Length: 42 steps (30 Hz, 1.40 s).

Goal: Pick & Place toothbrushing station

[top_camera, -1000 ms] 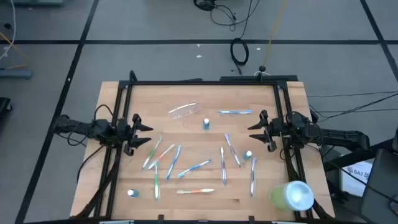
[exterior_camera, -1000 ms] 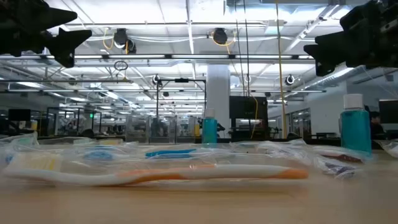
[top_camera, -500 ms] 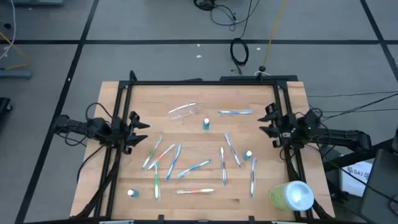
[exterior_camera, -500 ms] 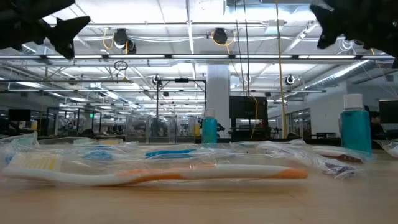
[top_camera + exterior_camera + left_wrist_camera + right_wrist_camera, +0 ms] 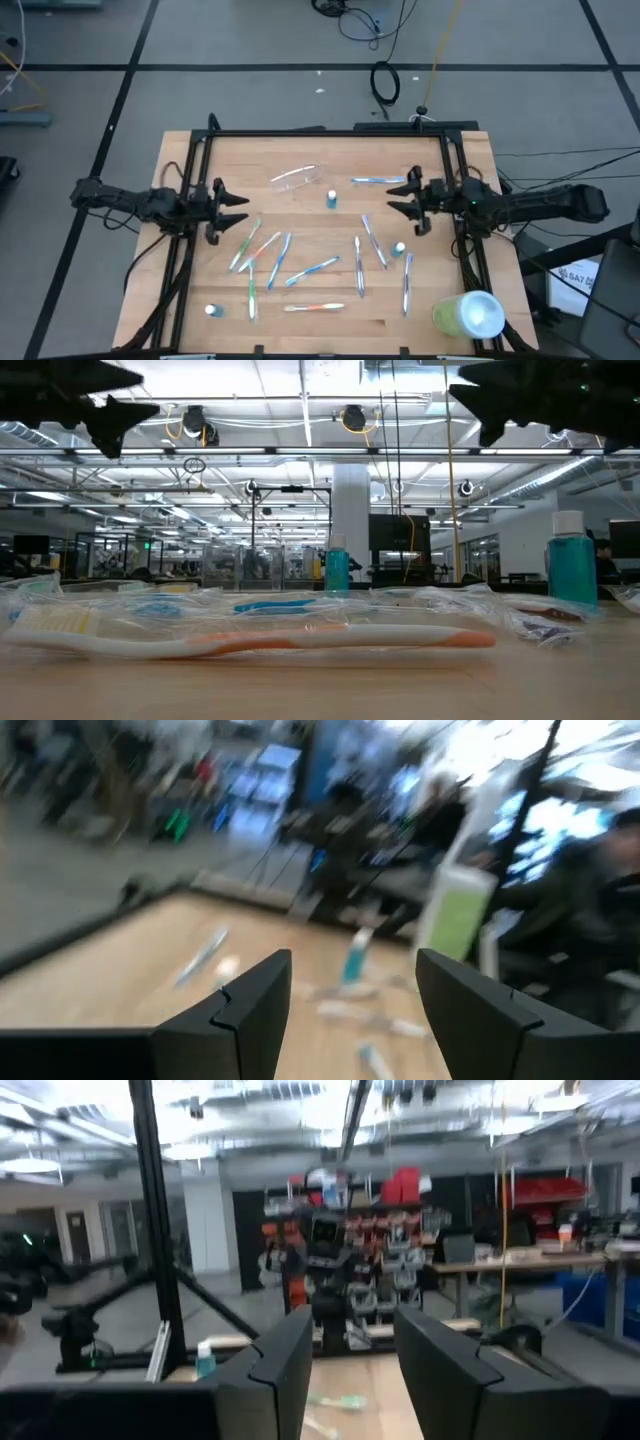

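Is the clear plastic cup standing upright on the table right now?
No, the clear cup lies tipped on its side on the table, apart from both arms.

both pincers [image 5: 240, 204] [image 5: 397, 200] open — aloft

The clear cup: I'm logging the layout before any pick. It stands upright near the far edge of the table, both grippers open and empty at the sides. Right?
Not quite. In the high view the clear cup lies on its side, not upright, near the far edge of the table. The rest holds: the left gripper and right gripper are open and empty at the sides.
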Motion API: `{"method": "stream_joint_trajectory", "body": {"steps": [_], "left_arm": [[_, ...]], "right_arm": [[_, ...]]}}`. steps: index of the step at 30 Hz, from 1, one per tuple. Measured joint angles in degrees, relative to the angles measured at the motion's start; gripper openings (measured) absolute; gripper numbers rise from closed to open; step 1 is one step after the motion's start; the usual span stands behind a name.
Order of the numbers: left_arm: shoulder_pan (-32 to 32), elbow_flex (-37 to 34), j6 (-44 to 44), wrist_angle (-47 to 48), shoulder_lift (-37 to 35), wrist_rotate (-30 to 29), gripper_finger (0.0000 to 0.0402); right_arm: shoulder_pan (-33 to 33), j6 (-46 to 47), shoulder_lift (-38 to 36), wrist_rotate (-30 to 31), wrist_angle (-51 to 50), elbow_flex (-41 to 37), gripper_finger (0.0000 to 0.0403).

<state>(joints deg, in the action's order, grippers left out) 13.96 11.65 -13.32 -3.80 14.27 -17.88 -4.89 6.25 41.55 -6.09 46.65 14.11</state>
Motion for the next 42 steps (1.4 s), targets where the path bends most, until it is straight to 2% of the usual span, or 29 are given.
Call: {"method": "stream_joint_trajectory", "body": {"steps": [3, 8, 13, 19, 26, 29, 34, 42], "left_arm": [[0.0, 6.7, -6.8, 11.4, 7.1, -3.4, 0.0223], [0.1, 17.7, -20.9, 29.6, 20.0, -1.1, 0.0223], [0.7, 22.5, -23.9, 39.6, 30.2, 1.6, 0.0223], [2.4, 22.5, -25.6, 38.9, 39.7, 3.3, 0.0223], [3.8, 22.6, -24.7, 28.2, 51.1, 1.7, 0.0223], [3.6, 22.6, -25.3, 26.4, 55.7, 1.0, 0.0223], [2.6, 22.6, -29.2, 26.6, 61.5, 2.5, 0.0223], [2.6, 22.6, -27.9, 24.1, 66.9, 2.7, 0.0223]], "right_arm": [[0.1, 0.1, 4.6, 0.1, 0.0, 2.4, 0.0134], [0.1, 0.1, 8.6, 0.1, 0.0, 3.6, 0.0134], [0.1, -0.1, 9.1, 0.1, 0.3, 3.8, 0.0134], [0.1, -0.6, 9.1, 0.1, 0.3, 3.8, 0.0134], [0.1, -1.4, 9.1, 0.1, 0.3, 3.8, 0.0134], [0.1, -1.4, 9.1, 0.1, 0.2, 3.8, 0.0134], [0.1, -1.4, 9.1, 0.1, 0.2, 3.9, 0.0134], [0.1, -1.4, 9.1, 0.1, 0.0, 3.9, 0.0134]]}}
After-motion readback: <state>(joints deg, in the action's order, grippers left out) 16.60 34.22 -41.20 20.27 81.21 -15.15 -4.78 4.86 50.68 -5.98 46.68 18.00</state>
